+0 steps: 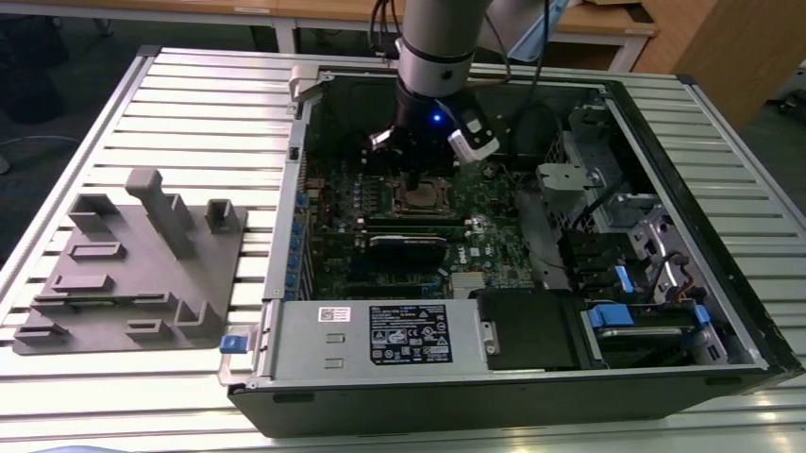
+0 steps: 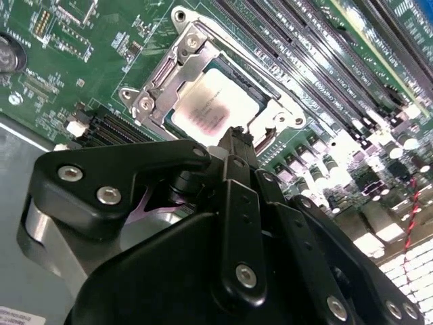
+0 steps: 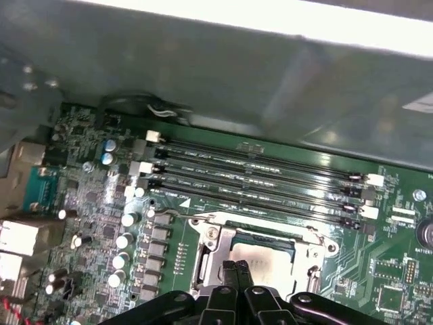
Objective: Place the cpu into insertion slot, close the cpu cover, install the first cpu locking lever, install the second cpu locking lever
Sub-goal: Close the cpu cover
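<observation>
Exterior view: the arm reaches down into an open computer case (image 1: 724,283) that lies on a slatted counter (image 1: 202,104). The tool (image 1: 420,181) hangs directly over the cpu (image 1: 424,196), its tips just above or touching the chip; which of the two cannot be told. A grey moulded fixture (image 1: 126,264) lies on the counter well apart from the tool, towards the exterior view's left. A grey label plate (image 1: 403,332) sits at the case's near edge.

Second wrist view: the tool (image 2: 237,142) is closed, its two black fingers (image 2: 233,176) pressed together with nothing between them. Just beyond the tips, the cpu (image 2: 211,105) is seated in the insertion slot (image 2: 238,73). The cpu cover (image 2: 183,64) lies flat around the chip, its cut-out framing the metal top. Green circuit board (image 2: 81,74) surrounds the socket, and long memory connectors (image 2: 318,61) run along the socket's far side.

First wrist view: the closed tool (image 3: 235,267) meets the near edge of the cpu (image 3: 274,267). The silvery cpu cover (image 3: 215,237) borders the chip on the board, and the parallel memory connectors (image 3: 257,179) lie beyond it, ahead of the tool.
</observation>
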